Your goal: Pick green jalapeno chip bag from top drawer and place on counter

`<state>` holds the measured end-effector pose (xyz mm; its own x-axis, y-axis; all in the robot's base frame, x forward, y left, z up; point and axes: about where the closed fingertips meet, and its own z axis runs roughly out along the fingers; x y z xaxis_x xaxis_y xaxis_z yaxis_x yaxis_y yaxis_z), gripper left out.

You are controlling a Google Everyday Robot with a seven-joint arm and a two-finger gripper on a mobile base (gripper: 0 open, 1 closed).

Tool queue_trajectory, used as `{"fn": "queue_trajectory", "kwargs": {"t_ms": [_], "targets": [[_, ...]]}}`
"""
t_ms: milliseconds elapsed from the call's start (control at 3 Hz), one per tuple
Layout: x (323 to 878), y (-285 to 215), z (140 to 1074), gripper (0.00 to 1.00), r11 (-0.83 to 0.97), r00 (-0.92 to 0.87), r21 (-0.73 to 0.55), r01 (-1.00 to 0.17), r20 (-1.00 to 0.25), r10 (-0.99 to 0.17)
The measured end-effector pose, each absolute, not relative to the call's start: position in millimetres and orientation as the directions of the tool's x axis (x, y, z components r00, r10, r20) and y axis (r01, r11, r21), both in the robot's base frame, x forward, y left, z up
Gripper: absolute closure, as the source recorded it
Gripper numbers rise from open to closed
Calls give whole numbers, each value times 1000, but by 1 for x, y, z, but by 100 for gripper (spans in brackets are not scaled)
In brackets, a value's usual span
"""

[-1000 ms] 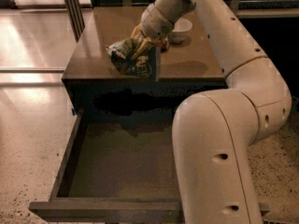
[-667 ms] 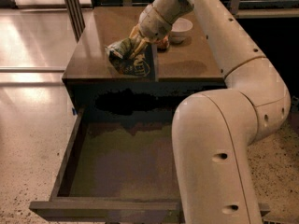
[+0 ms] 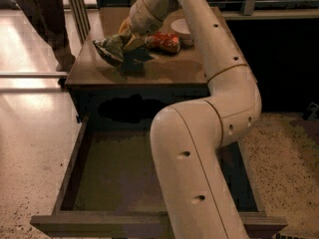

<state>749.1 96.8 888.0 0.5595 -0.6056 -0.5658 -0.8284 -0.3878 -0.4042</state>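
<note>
The green jalapeno chip bag (image 3: 110, 48) is held by my gripper (image 3: 122, 44) just above the left front part of the counter (image 3: 169, 68). The gripper is shut on the bag, with the bag hanging out to the left of the fingers. The top drawer (image 3: 114, 176) stands pulled out below the counter, and its olive-tinted floor shows nothing on it. My white arm crosses in front of the drawer's right half and hides that part.
A red crushed can (image 3: 163, 42) lies on the counter just right of the gripper. A pale bowl (image 3: 181, 28) sits behind it. A person's legs (image 3: 52, 19) stand on the pale floor at the far left, near metal bars (image 3: 79, 6).
The view has not shifted. The gripper with the bag has moved left toward the counter's left side. The drawer stays open.
</note>
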Motion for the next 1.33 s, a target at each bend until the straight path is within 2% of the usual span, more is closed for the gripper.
{"fn": "queue_trajectory", "kwargs": {"t_ms": [333, 667, 1000, 1333], "targets": [[749, 97, 888, 100, -388, 560, -404, -828, -566, -606], [749, 97, 888, 86, -388, 560, -404, -828, -566, -606], [749, 97, 888, 55, -388, 560, -404, -828, -566, -606], [749, 97, 888, 32, -388, 560, -404, -828, -566, -606]]}}
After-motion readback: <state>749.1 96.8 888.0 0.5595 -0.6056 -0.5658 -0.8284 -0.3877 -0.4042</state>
